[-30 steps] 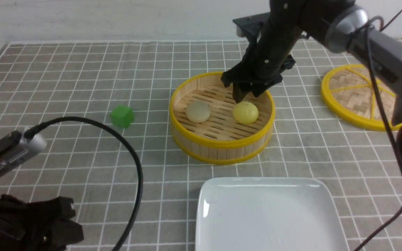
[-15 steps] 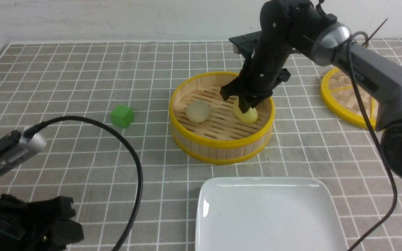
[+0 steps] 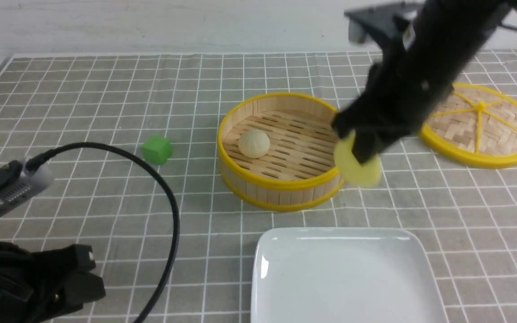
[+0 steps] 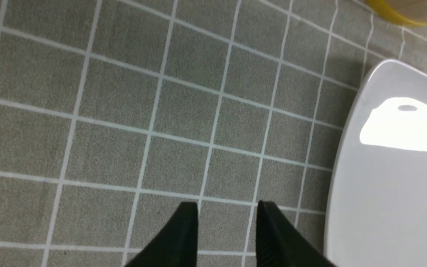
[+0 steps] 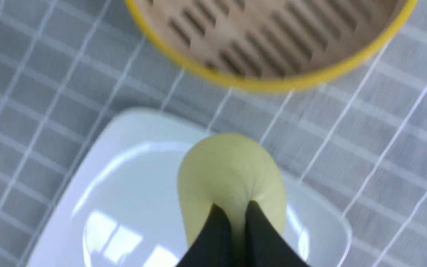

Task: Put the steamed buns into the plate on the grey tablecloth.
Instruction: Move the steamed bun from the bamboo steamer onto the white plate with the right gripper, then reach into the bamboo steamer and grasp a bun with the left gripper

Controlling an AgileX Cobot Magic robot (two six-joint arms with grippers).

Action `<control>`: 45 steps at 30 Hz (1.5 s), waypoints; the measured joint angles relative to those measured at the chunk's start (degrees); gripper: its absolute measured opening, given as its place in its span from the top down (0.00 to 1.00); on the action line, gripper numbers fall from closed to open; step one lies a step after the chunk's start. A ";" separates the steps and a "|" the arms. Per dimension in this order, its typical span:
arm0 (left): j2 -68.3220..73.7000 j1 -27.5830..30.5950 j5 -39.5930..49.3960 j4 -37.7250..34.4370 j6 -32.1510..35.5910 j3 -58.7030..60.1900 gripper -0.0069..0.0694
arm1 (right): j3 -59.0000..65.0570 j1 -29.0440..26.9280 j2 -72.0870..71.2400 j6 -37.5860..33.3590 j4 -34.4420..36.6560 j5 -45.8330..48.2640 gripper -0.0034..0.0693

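Front view is showing you the yellow dome-shaped steamed bun (image 3: 358, 168) hanging in the air, with your right gripper (image 3: 364, 150) clamping it between closed fingers. It is just outside the round yellow-rimmed bamboo steamer basket (image 3: 281, 190). The large glossy white square plate (image 3: 343, 233) is lying lower than that gripper, on its robot-facing side, and is not touching the bun. The pale cream steamed bun (image 3: 254, 143) is sitting inside the basket, off to the gripper's left. Your left gripper (image 4: 227, 211) is holding its jaws apart over the grey grid-lined tablecloth (image 4: 124, 111), gripping nothing, with the plate's edge lying just beside it.
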 joint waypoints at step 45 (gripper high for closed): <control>50.39 -20.73 11.09 4.13 0.44 -57.82 0.50 | 40.66 9.09 -50.18 18.64 -15.65 -1.55 0.97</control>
